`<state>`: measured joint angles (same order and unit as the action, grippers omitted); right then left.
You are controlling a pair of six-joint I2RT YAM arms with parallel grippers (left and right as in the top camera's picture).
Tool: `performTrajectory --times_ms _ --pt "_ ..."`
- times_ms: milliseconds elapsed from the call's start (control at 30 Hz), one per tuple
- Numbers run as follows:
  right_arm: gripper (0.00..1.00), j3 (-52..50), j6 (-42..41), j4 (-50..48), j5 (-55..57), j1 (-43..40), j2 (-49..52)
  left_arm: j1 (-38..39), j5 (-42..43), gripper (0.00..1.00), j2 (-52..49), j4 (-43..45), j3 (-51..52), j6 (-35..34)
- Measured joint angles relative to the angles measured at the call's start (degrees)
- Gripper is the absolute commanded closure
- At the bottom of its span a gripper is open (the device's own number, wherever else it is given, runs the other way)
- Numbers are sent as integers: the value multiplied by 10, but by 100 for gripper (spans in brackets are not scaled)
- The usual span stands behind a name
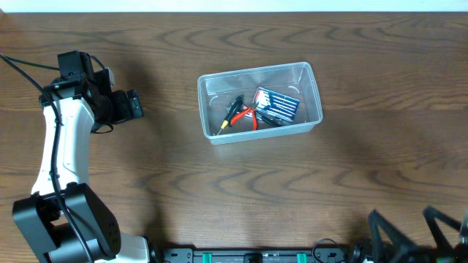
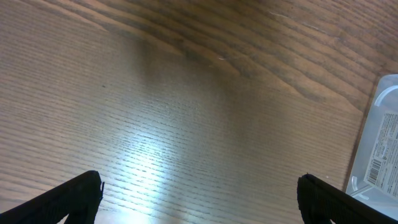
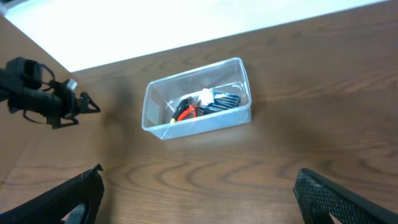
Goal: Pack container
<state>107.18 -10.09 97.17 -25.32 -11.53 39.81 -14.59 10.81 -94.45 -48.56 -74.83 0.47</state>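
The clear plastic container sits at the middle of the wooden table. It holds red-handled pliers, a black tool with a yellow tip and a dark blue striped packet. It also shows in the right wrist view, and its corner shows in the left wrist view. My left gripper is open and empty, to the left of the container and apart from it; its fingers frame bare wood. My right gripper is open and empty at the front right edge; its fingers are spread wide.
The white left arm runs along the table's left side, with black cables trailing behind it. A white surface borders the table's far edge. A black rail lies along the front edge.
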Motion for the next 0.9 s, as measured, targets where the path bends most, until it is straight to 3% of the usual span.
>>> performTrajectory --times_ms 900 --pt "1 -8 14 0 26 0 -13 0 0 2 0 0 0 0"
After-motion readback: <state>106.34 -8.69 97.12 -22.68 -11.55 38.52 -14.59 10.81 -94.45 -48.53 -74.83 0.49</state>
